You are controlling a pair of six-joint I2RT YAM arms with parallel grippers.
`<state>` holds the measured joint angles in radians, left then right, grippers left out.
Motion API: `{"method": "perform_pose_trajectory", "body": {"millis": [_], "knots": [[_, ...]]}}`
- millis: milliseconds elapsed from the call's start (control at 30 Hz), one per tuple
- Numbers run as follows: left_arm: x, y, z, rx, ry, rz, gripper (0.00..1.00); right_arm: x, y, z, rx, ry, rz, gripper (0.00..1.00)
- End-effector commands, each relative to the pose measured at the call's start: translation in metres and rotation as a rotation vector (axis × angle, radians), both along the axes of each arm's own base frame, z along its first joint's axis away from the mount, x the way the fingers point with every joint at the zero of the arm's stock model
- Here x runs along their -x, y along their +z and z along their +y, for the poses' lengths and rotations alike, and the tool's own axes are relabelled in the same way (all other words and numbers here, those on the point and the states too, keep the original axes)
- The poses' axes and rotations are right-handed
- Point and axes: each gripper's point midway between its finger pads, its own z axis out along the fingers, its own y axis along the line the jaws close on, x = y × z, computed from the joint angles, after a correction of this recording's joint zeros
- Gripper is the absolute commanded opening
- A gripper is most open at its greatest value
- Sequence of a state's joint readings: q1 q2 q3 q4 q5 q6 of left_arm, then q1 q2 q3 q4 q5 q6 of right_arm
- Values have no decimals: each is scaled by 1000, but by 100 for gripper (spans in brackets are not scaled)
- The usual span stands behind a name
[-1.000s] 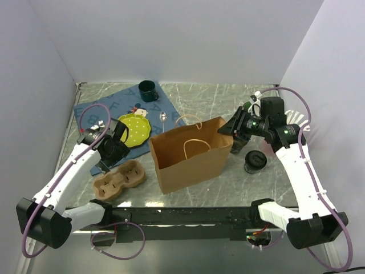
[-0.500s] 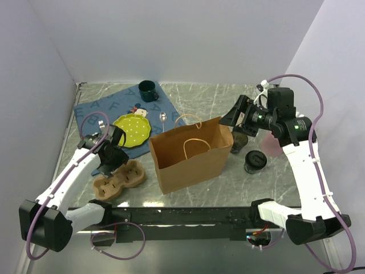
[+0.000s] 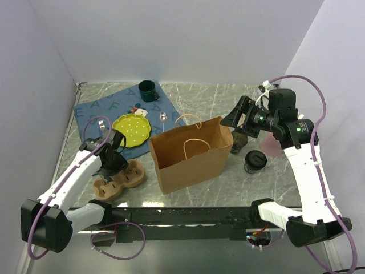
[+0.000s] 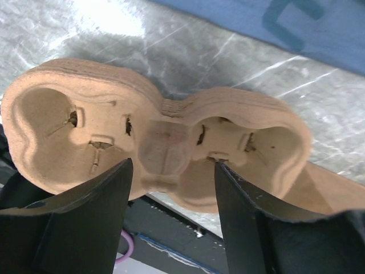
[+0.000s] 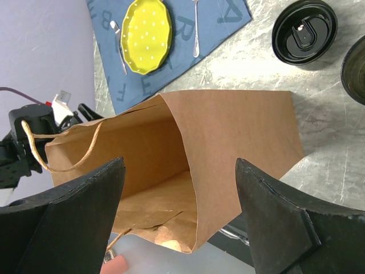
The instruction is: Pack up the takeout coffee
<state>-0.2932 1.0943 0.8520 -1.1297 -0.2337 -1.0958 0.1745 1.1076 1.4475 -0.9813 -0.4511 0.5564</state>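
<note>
Blue mat [image 3: 94,114] lettered A, F, left tool [image 4: 172,168] open over carrier [image 4: 268,142], right tool [image 5: 179,165] open above bag [image 5: 239,131]

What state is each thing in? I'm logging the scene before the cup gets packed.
paper bag: upright, mouth open
takeout coffee: upright, lid on, outside the bag
cup carrier: both wells empty
left gripper: open, over the carrier's middle
right gripper: open, holding nothing

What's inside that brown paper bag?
Only bare paper walls and a creased bottom show in the brown paper bag; no cup. The right gripper's fingers hide its corners. The takeout coffee stands outside.
</note>
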Motion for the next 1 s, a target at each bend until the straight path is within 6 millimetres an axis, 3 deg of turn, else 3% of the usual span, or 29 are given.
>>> {"method": "perform_pose_trajectory", "body": {"millis": [0,367,633,967], "knots": [[5,-1,5,-18,-9,3,66,0,4,0,5,0,-28,85],[5,-13,1,0,-27,17,63,-6,-1,1,3,-6,-16,85],[1,-12,4,-25,-44,24,54,-8,-13,3,-6,-12,9,85],[-3,-15,1,-20,-61,34,60,-11,-12,2,-1,-15,6,85]]}}
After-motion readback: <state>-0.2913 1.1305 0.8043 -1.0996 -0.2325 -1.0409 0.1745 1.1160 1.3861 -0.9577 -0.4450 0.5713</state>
